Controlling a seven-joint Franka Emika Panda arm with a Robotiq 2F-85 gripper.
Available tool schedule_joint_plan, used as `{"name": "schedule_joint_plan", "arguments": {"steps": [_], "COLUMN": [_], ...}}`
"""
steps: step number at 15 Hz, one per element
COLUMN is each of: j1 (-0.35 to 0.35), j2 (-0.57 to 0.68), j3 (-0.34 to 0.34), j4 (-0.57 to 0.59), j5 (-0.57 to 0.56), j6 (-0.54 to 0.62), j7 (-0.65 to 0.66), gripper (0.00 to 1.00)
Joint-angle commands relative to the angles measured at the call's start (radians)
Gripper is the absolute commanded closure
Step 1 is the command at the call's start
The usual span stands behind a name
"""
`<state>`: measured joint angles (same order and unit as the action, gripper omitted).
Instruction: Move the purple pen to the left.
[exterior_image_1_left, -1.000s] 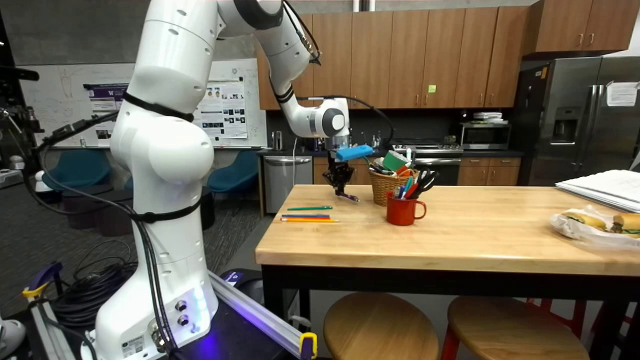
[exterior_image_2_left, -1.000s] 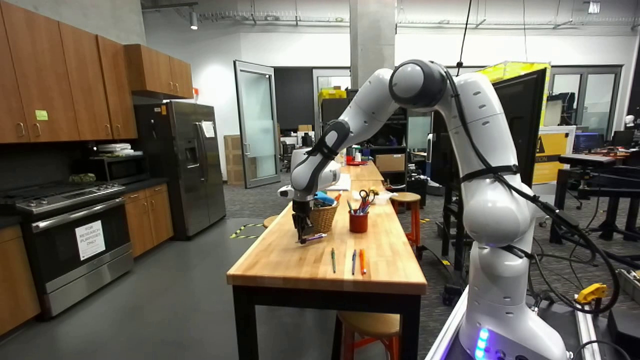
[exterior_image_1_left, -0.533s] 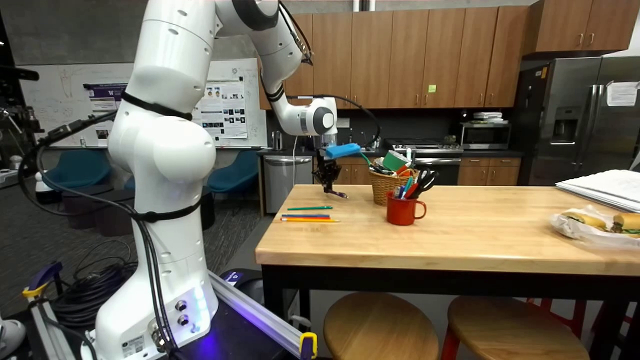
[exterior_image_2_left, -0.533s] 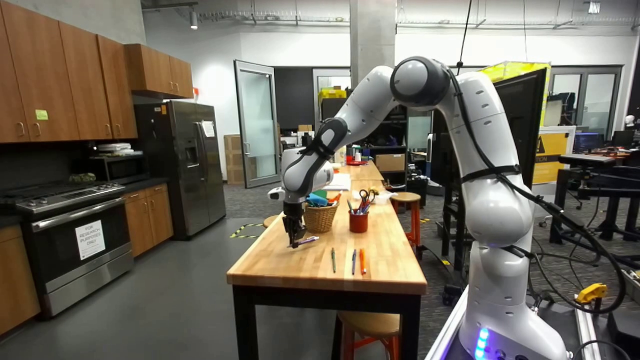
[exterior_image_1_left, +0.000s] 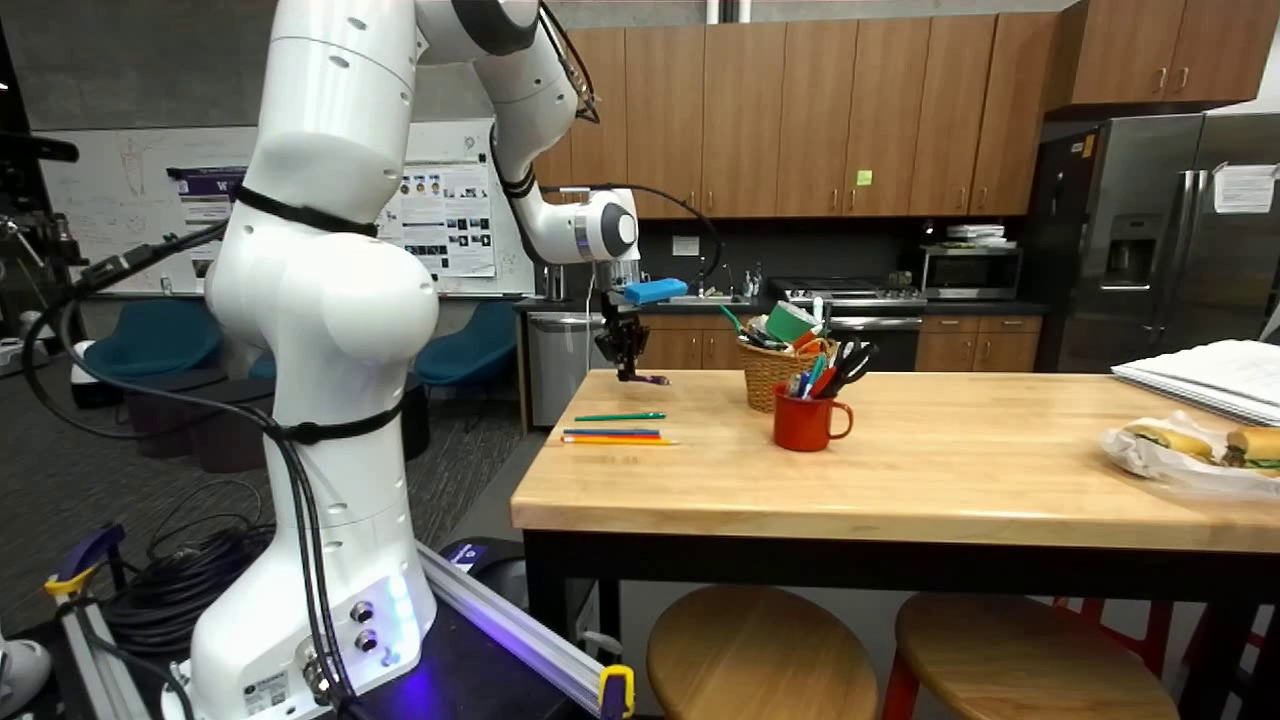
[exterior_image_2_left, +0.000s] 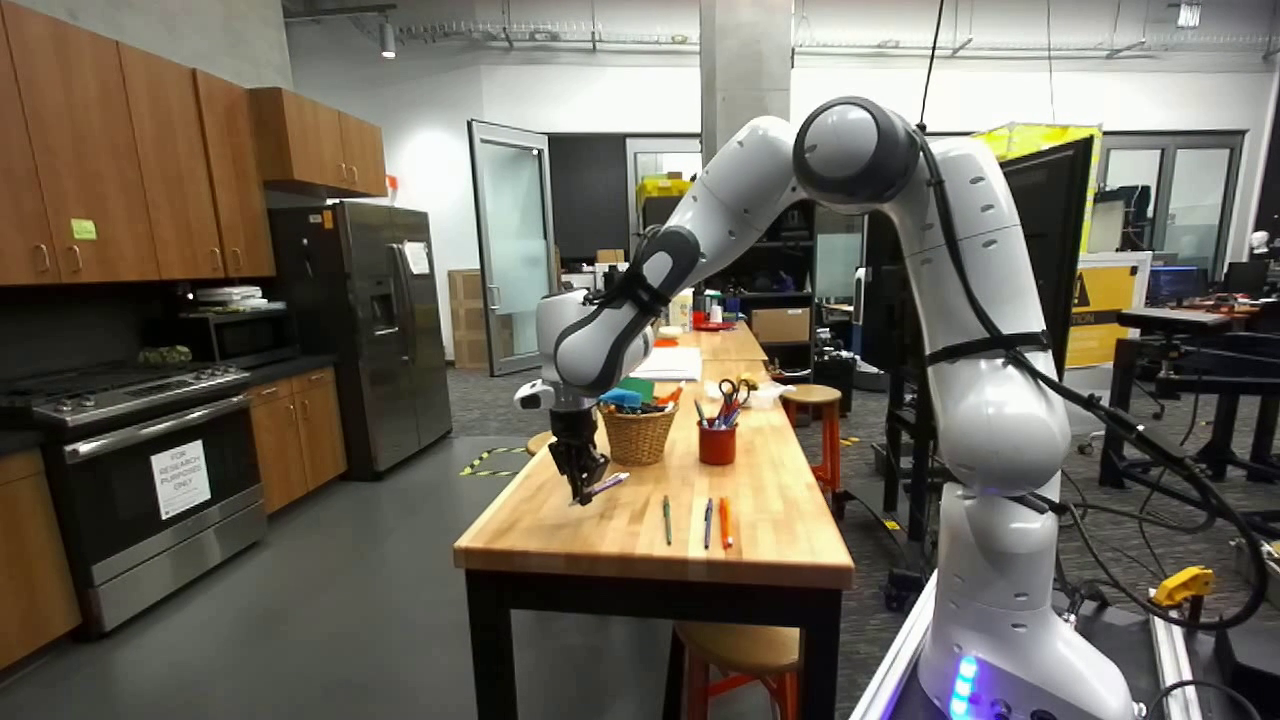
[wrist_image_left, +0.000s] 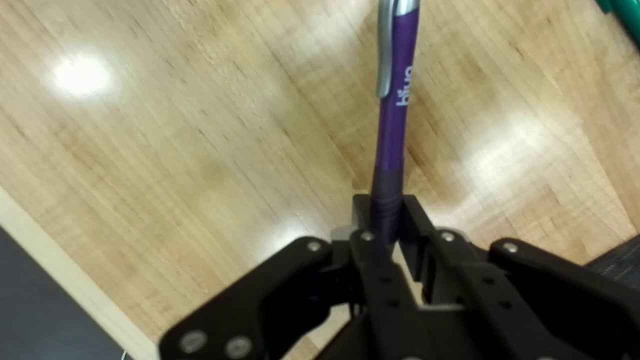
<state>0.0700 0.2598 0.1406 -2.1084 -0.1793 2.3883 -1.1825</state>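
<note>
The purple pen (wrist_image_left: 397, 110) is dark purple with a silver clip and white lettering. My gripper (wrist_image_left: 386, 212) is shut on it near one end, and the rest sticks out past the fingertips. In both exterior views the pen (exterior_image_1_left: 654, 380) (exterior_image_2_left: 609, 483) pokes out sideways from my black gripper (exterior_image_1_left: 627, 374) (exterior_image_2_left: 582, 497), low over the long-side edge of the wooden table. How far the pen is above the table top is hard to tell. The pen's held end is hidden between the fingers.
A green pen (exterior_image_1_left: 620, 416) (exterior_image_2_left: 667, 520), a blue pen (exterior_image_2_left: 708, 524) and an orange pen (exterior_image_2_left: 725, 523) lie on the table (exterior_image_1_left: 900, 490). A red mug (exterior_image_1_left: 803, 425) (exterior_image_2_left: 717, 445) and a wicker basket (exterior_image_1_left: 761, 380) (exterior_image_2_left: 640, 437) hold pens and scissors. Wrapped food (exterior_image_1_left: 1190, 450) lies farther along.
My gripper has moved with the purple pen away from the basket, leftward in both exterior views. The pen stays gripped. The other pens, mug and basket have not moved.
</note>
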Motion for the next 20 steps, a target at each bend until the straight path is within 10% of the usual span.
{"name": "schedule_joint_plan", "arguments": {"steps": [1,20], "j1": [0.021,0.092], "j2": [-0.068,-0.417], "j3": [0.021,0.04], "j4": [-0.052,-0.452], "j5": [-0.017,-0.029], "j6": [-0.042,-0.064], "j7": [-0.001,-0.069], "gripper": [0.96,0.96]}}
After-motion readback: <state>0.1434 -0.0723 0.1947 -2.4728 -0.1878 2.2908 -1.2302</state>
